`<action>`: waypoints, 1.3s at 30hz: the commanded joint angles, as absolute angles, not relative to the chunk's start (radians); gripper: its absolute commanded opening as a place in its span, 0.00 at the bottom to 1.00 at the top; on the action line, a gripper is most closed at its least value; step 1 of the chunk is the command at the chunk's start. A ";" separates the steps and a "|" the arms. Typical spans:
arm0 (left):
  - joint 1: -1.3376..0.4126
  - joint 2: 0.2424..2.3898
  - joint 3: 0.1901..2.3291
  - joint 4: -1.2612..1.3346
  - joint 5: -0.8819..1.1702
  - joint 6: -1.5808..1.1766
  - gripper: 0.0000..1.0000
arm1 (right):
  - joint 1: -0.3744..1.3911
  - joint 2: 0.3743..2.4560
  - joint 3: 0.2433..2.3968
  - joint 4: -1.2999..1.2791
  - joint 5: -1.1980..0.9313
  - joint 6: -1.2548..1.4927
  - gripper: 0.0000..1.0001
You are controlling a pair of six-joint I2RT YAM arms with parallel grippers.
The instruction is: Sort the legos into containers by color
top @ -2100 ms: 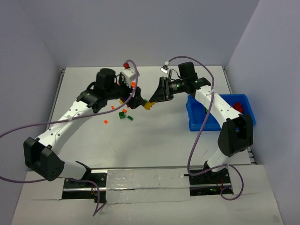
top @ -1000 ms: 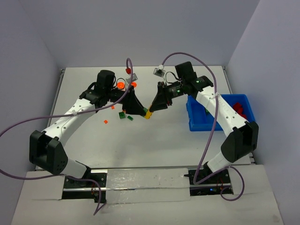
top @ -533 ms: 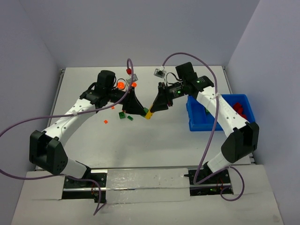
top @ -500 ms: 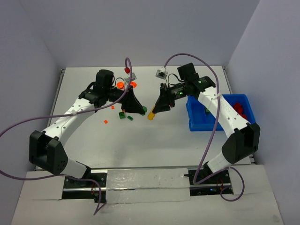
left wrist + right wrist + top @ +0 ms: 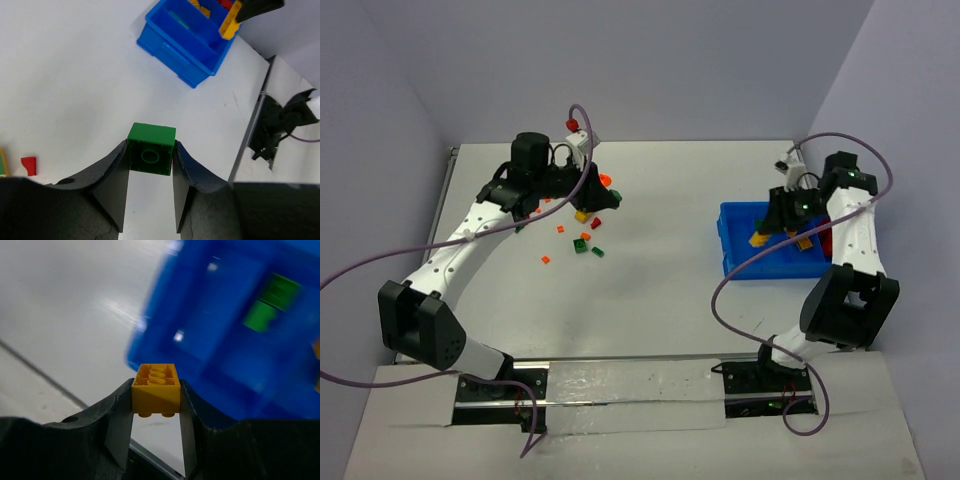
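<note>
- The left gripper [image 5: 608, 198] is still near the middle of the table [image 5: 660, 290], a little to the left. It is partly closed, and its two fingers [image 5: 112, 187] press on both sides of a green brick [image 5: 151, 150]. A second ago its jaws stood wider.
- The green brick sits square between the finger pads, its hollow underside facing the wrist camera, held clear above the white surface.
- Just in front of that gripper lie the loose bricks [image 5: 582, 246]: a green pair, some small orange and red pieces and a yellow one, scattered where they were before. The left wrist view catches one red piece [image 5: 29, 165] at its left edge.
- The middle of the table, where both grippers met tip to tip half a second ago with the yellow brick between them, now has only the left gripper near it.
- The right gripper [image 5: 765, 232] has swung far to the right and hangs over the left part of the bin [image 5: 740, 262]. It is partly closed, gripping a yellow brick [image 5: 156, 390] by its long sides, studs pointing away from the wrist.
- Whether that brick touches the bin cannot be told; the right wrist view is blurred.
- The bin stands at the table's right edge, unmoved, with a green piece [image 5: 270, 300] visible in one compartment.
</note>
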State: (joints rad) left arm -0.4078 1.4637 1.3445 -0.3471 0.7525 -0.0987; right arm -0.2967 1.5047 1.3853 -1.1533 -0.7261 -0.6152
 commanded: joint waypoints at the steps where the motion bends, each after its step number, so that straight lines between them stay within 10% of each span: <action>1: -0.430 1.481 1.372 -0.300 0.608 -0.082 0.00 | -0.401 1.524 1.411 -1.048 -0.419 -0.616 0.00; 17: -0.434 1.489 1.347 -0.278 0.577 -0.069 0.00 | -0.430 1.764 1.558 -0.902 -0.060 -0.525 0.02; 27: -0.434 1.494 1.342 -0.287 0.581 -0.061 0.00 | -0.425 1.846 1.597 -0.959 -0.122 -0.522 0.27; 29: -0.436 1.493 1.344 -0.290 0.581 -0.060 0.00 | -0.422 1.851 1.597 -0.960 -0.117 -0.518 0.58; 33: -0.435 1.493 1.341 -0.291 0.587 -0.064 0.00 | -0.415 1.839 1.617 -0.974 -0.131 -0.498 0.80; 39: -0.435 1.474 1.316 -0.276 0.660 -0.084 0.00 | -0.329 1.781 1.729 -1.075 -0.272 -0.449 0.82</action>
